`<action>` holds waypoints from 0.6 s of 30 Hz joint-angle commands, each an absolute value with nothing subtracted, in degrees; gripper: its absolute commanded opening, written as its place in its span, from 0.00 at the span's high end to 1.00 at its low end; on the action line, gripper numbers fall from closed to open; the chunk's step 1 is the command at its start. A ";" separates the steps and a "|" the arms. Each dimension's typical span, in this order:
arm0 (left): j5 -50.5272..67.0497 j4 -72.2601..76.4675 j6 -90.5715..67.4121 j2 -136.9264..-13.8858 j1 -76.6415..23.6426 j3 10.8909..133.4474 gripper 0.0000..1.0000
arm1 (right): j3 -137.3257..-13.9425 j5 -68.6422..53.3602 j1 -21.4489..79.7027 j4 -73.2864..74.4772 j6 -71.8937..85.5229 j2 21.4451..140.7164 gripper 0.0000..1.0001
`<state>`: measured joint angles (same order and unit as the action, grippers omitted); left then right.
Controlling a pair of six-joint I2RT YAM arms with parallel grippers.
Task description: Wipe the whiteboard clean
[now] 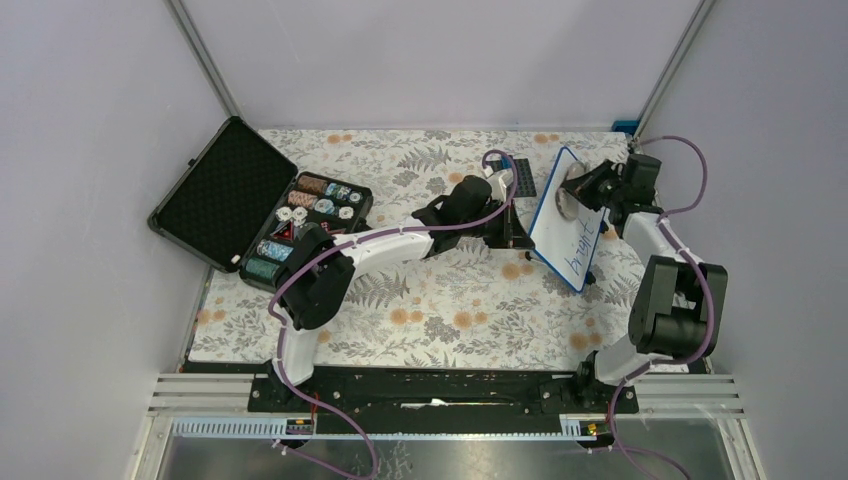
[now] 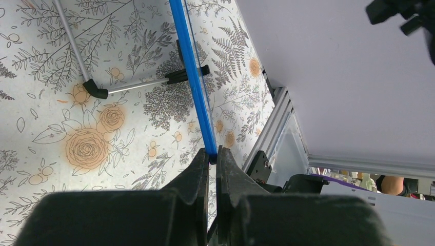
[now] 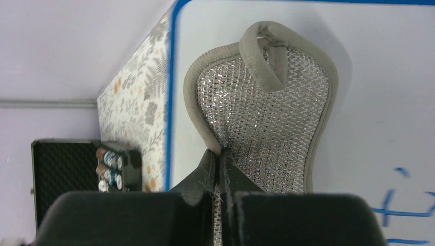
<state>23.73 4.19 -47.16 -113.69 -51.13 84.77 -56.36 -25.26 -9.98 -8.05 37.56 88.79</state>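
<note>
The left hand [image 2: 212,156] clamps the propped whiteboard [image 1: 562,215] at the desk's [image 1: 430,305] right, and the right hand [image 3: 221,154] pinches a mesh pad [image 3: 267,102] on its far end, writing [image 1: 583,252] lying nearer along its long axis.

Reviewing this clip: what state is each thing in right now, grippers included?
whiteboard: propped up tilted, blue writing on its lower part, upper part blank.
left gripper: shut on the whiteboard's blue frame edge.
right gripper: shut on the scrubbing pad.
scrubbing pad: held against the whiteboard's upper part.
black case: open, lid laid back, tray filled.
</note>
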 commanded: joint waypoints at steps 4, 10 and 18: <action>25.92 4.77 -45.98 -110.38 -51.04 83.60 1.00 | -54.97 -22.09 -13.18 -3.46 34.12 92.55 1.00; 26.70 5.07 -46.06 -110.74 -50.97 84.50 0.99 | -55.98 -20.71 -13.17 -1.41 33.20 87.12 1.00; 25.52 4.24 -45.88 -114.02 -50.97 89.59 0.49 | -55.73 -23.03 -13.13 -1.85 33.19 84.77 1.00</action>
<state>25.17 2.98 -46.68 -113.62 -51.05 85.08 -55.94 -21.98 -13.63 -2.68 34.37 87.15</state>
